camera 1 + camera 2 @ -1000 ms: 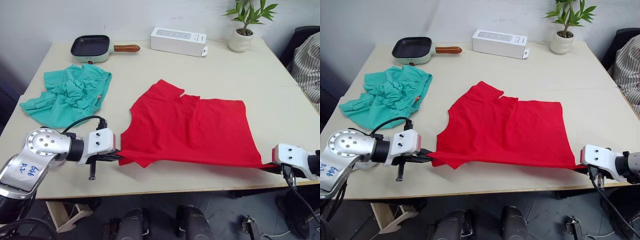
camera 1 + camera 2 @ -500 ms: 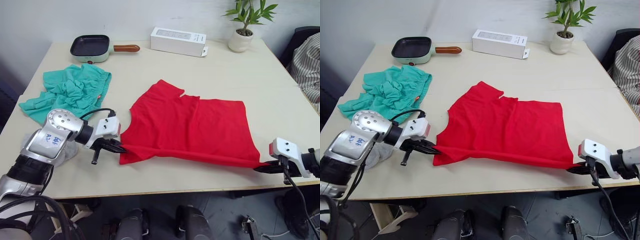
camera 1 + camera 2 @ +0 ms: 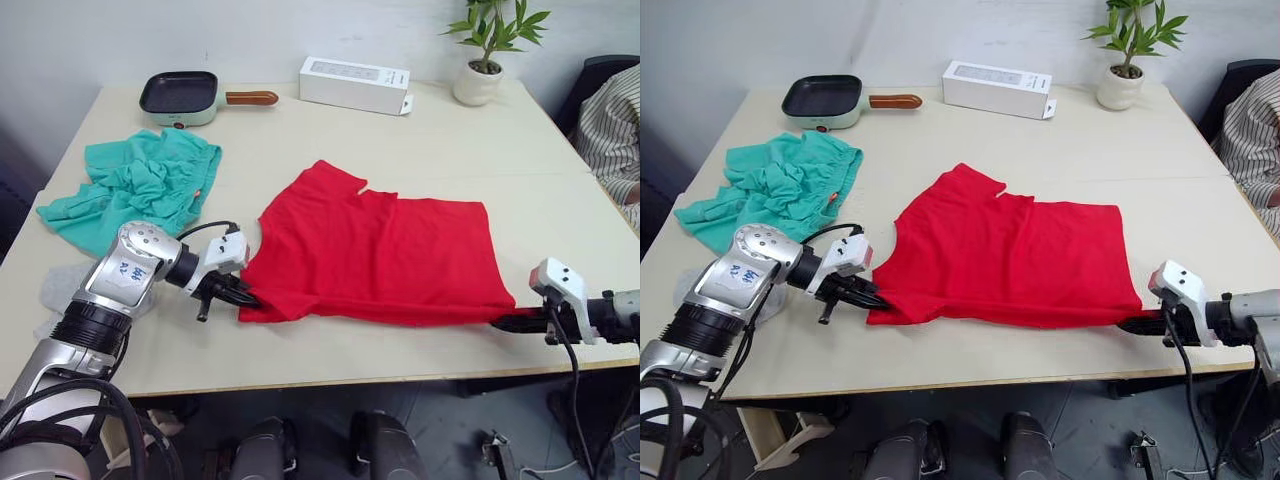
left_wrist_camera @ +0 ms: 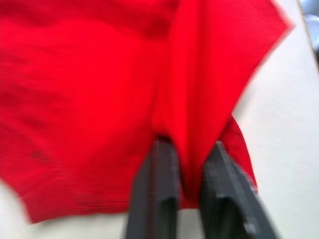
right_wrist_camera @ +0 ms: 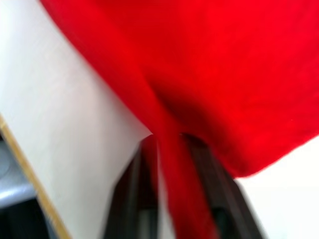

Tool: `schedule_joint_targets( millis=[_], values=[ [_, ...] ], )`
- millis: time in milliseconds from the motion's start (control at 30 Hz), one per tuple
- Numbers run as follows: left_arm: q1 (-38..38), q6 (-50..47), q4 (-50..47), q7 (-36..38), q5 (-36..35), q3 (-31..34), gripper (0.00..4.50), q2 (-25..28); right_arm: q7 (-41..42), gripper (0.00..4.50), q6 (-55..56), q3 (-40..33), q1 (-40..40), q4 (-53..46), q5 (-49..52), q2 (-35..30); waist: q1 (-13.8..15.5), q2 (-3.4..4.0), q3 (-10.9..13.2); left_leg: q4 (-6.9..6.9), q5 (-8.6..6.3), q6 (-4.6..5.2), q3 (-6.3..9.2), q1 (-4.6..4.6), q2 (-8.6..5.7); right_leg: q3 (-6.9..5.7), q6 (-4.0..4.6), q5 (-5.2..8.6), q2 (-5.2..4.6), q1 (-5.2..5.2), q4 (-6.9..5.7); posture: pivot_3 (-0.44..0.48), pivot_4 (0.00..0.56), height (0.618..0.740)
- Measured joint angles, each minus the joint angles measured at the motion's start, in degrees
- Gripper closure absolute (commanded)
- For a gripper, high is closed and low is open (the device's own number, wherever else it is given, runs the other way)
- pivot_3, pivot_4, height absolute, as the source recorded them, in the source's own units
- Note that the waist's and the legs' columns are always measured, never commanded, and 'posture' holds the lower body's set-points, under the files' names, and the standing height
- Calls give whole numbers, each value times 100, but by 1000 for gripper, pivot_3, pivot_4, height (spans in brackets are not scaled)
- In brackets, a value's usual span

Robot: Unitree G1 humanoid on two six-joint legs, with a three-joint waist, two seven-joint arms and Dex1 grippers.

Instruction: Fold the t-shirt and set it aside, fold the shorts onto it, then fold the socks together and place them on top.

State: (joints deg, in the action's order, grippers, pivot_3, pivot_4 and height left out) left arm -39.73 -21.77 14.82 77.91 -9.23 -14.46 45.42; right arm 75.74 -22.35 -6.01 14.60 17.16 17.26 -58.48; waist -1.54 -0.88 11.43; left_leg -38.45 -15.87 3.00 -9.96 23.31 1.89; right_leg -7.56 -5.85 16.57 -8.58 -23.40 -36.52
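The left gripper (image 3: 243, 296) is clamped on the near left corner of the t-shirt (image 3: 385, 255), a fold of red cloth pinched between its two black fingers (image 4: 155, 194). The right gripper (image 3: 508, 322) is closed on the near right corner in the same way; in its wrist view a ridge of red fabric runs between its fingers (image 5: 132, 199), though that picture is smeared, so how deep the cloth sits in the grip is hard to say. Both grippers sit low at the near edge of the table (image 3: 330, 355), the t-shirt's near side edge stretched between them.

The table is a pale beige top. The t-shirt lies across its near middle, mostly flat, one sleeve pointing toward the far side. Beside the left arm, near the left edge, something light grey, probably the socks (image 3: 62, 285), lies partly hidden. Farther left, the shorts (image 3: 135, 187) lie crumpled, apart from the t-shirt. At the far edge stand a small green frying pan (image 3: 182, 94), a white box (image 3: 355, 83) and a potted plant (image 3: 482, 50). A person's striped sleeve (image 3: 608, 130) shows at the right.
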Motion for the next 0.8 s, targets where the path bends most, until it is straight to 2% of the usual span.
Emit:
schedule_joint_targets(
  millis=[267,367,400,500,633,700,800],
  values=[
    [689,65,-136,-1262,-332,1139,272,-455,-881,23,311,-1140,-565,-26,273,307,27,0,0,3,-2,4,2,1,-7,1,-2,-1,-2,3,2,0,150,740],
    [918,101,-285,-1619,-421,1575,272,-403,-1026,23,404,-1545,-797,-8,381,319,13,0,0,13,-2,4,1,-1,-7,2,-2,-1,-2,2,4,0,150,740],
    [978,143,-296,-1661,-442,1691,240,-361,-1025,216,403,-1690,-877,-17,448,319,11,0,0,15,-2,4,1,-2,-7,1,-2,-1,-1,2,5,0,150,740],
    [1300,336,-444,-1615,-599,1991,874,-225,-908,1016,404,-2042,-1169,-325,719,319,1,1,0,22,-2,2,1,-4,-3,2,-2,-1,-2,2,10,0,150,740],
    [1848,606,-1238,-1128,-954,2128,2218,-52,-788,2500,471,-2137,-1730,-1622,999,547,-4,1,-1,31,-9,-11,1,-4,9,6,-1,-1,-7,3,24,0,150,740],
    [2148,784,-1728,-923,-1006,2010,2888,-36,-782,3226,611,-1852,-2019,-2406,1062,881,7,4,-3,34,-12,-16,2,-6,13,6,-1,-1,-2,4,28,0,150,740],
    [2387,934,-2159,-882,-1001,1619,3895,-272,-809,4366,950,-1175,-2127,-2920,952,1344,34,4,-3,33,-15,-19,0,-4,-3,6,-2,-1,4,4,30,0,150,740]
  ],
)
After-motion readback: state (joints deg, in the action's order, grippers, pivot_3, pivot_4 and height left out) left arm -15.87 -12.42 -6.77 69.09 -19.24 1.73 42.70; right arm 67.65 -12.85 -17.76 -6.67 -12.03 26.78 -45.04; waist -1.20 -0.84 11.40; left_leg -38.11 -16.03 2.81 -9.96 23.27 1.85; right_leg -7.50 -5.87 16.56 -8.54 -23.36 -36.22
